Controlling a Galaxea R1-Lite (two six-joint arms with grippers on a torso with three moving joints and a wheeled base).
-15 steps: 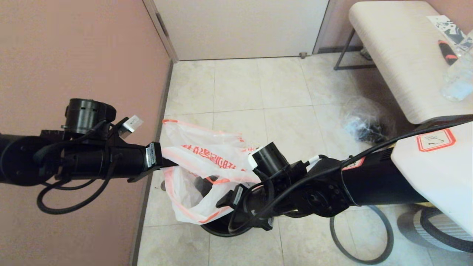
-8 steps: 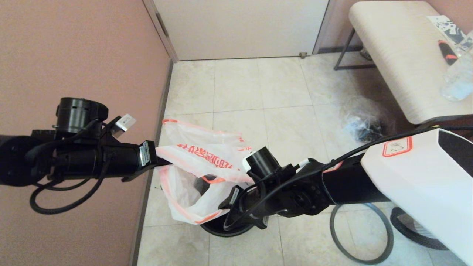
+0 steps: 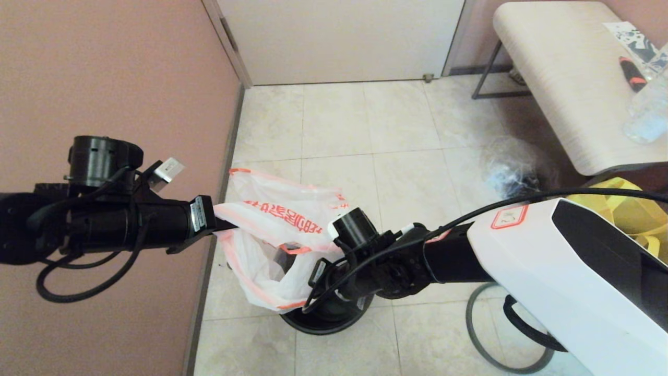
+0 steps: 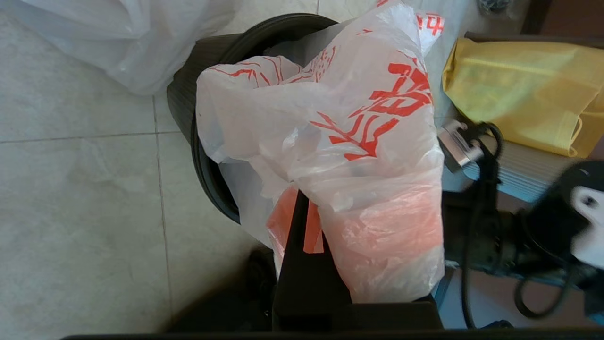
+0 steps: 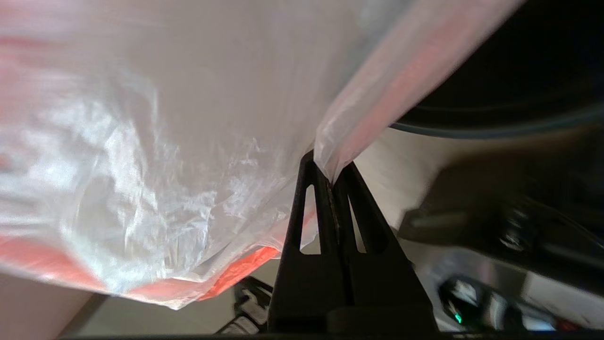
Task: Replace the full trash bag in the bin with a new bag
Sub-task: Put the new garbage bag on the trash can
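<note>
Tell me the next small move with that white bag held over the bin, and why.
Probably spread the two grippers apart to widen the mouth. The left gripper and right gripper each pinch an edge of the new bag above the bin, but the bag hangs bunched, not over the rim.

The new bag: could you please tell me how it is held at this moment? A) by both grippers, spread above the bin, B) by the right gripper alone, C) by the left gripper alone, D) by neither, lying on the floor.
A: the left gripper and the right gripper are each shut on an edge of the new bag, which hangs open over the bin.
</note>
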